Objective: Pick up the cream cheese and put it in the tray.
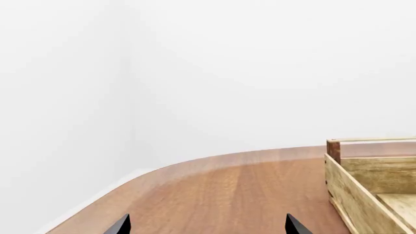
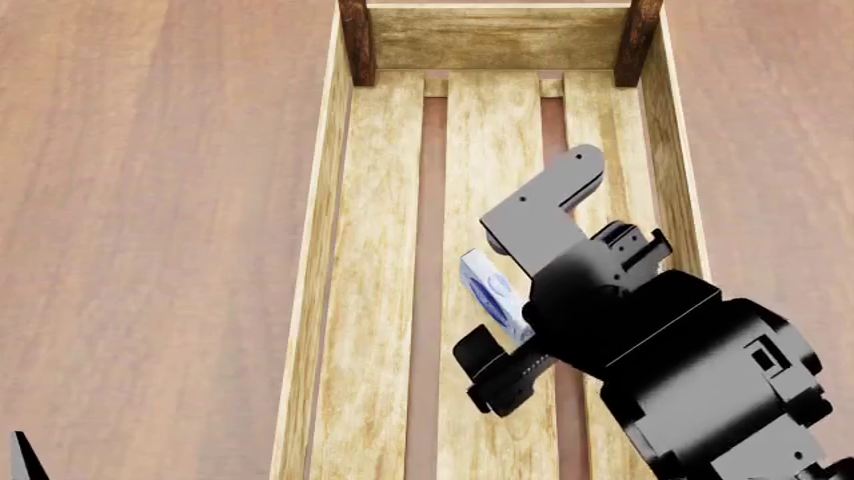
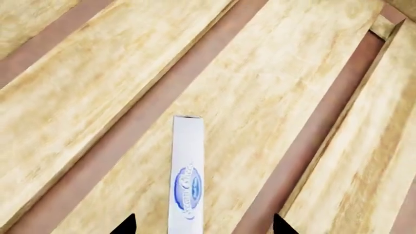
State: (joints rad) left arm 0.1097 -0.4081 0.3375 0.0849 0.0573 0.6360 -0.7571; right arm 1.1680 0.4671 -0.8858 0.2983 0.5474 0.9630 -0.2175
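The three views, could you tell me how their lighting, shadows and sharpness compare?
Left wrist view: flat, even light, a blank white wall, a pale sheen along the table edge, no blur. Head view: sharp throughout, the right gripper dark and almost featureless, hiding part of the cream cheese. Right wrist view: soft light on the tray slats, no hard shadows, the logo slightly soft.

Head view: tray (image 2: 350,250) sits on the table (image 2: 147,200), long axis running away from the robot. Cream cheese (image 2: 489,291) is inside the tray, over the middle floor board, about midway along, standing on edge. Right gripper (image 2: 514,300) is above the tray's right half, above the box, fingers apart. Left gripper (image 1: 206,228) is over the table left of the tray, well apart from it.
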